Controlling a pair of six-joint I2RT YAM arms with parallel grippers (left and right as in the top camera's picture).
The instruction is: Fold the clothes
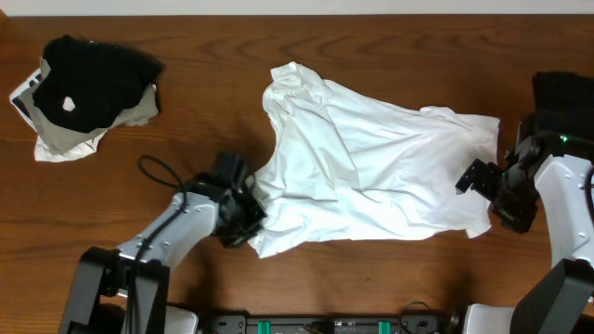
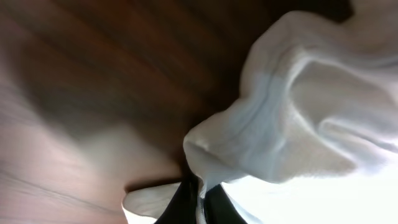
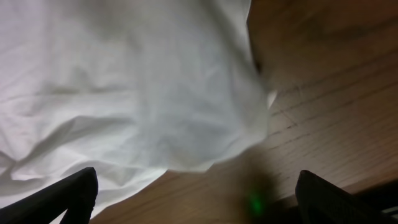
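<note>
The white T-shirt (image 1: 371, 176) lies crumpled on the wooden table (image 1: 186, 121), centre-right, w/ its near-left edge bunched and its right edge lying flatter. That near-left edge is pinched in the clenched left gripper (image 1: 247, 215) (a fold of cloth is seen clamped at the tips in the left wrist view). The right gripper (image 1: 489, 197) is spread wide at the shirt's right edge w/ nothing held; cloth lies just ahead of its fingers (image 3: 68, 196).

Step judged: both sides to be held so the shirt can be spread flat. The right jaws should be lowered over the edge and closed on approx. one layer. Both arms should then be drawn apart evenly so no wrinkle is locked in. The black garment pile (image 1: 88, 79) at far left is best left alone.
</note>
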